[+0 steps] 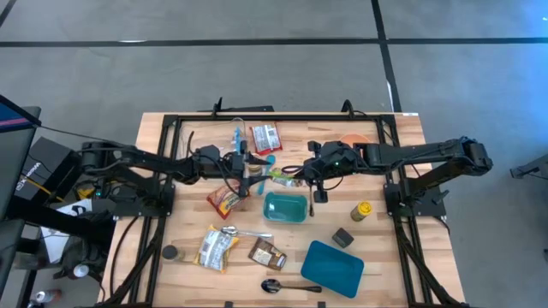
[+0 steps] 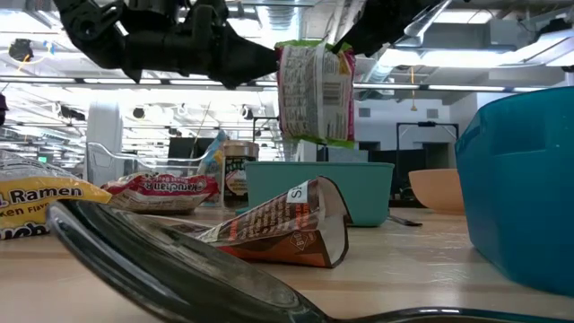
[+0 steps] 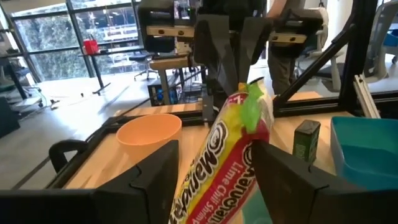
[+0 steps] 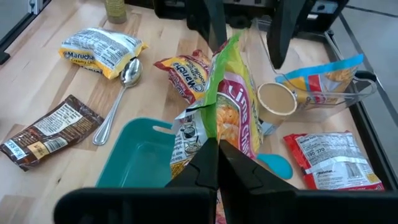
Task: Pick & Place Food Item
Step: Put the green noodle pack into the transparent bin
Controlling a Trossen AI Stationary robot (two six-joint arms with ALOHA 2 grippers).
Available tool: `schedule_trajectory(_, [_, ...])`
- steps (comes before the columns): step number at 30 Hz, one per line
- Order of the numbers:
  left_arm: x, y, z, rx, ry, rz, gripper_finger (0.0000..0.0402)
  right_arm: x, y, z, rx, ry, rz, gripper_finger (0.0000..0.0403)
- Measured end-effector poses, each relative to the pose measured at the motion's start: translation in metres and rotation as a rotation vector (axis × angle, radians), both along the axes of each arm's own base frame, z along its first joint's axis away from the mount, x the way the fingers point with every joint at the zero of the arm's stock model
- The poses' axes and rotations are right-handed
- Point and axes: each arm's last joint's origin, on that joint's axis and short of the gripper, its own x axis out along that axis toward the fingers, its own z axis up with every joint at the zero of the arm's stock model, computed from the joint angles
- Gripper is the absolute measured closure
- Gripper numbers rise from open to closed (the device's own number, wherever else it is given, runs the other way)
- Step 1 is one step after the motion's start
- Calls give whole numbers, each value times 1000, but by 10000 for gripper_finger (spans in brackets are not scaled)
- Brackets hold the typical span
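Note:
A green, yellow and red ramen packet (image 1: 283, 177) hangs in the air just beyond the far rim of the teal container (image 1: 285, 206). My right gripper (image 4: 217, 163), reaching in from the table's right, is shut on the end of the packet nearest it. My left gripper (image 3: 216, 180) comes level from the table's left and is open. Its two fingers stand on either side of the packet's other end (image 4: 239, 38). In the low view the packet (image 2: 314, 90) hangs upright above the container (image 2: 318, 188). My right gripper pinches the packet's edge (image 4: 214, 127) between its two shut fingers, at the end toward the table's right. The fingers slant down from the right. The packet is lifted clear of the table and hangs upright. My left gripper: whether its fingers (image 3: 158, 177) touch the packet, I cannot tell.
An orange bowl (image 1: 355, 141) stands at the far right and a clear cup holding a blue packet (image 1: 240, 139) stands by a red packet (image 1: 265, 137). Nearer lie an orange packet (image 1: 225, 201), a yellow ramen packet (image 1: 217, 246), a brown packet (image 1: 267, 254), two spoons, a blue bin (image 1: 332, 265) and a yellow bottle (image 1: 362, 210).

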Motion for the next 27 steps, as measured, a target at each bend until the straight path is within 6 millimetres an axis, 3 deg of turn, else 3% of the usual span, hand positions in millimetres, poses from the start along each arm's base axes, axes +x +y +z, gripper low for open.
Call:
schedule_trajectory(16, [12, 0, -1, -4, 9, -71, 219, 0, 0, 0, 0, 4, 1, 403])
schedule_trajectory(27, [12, -1, 0, -3, 5, -74, 291, -1, 0, -2, -2, 28, -3, 403])
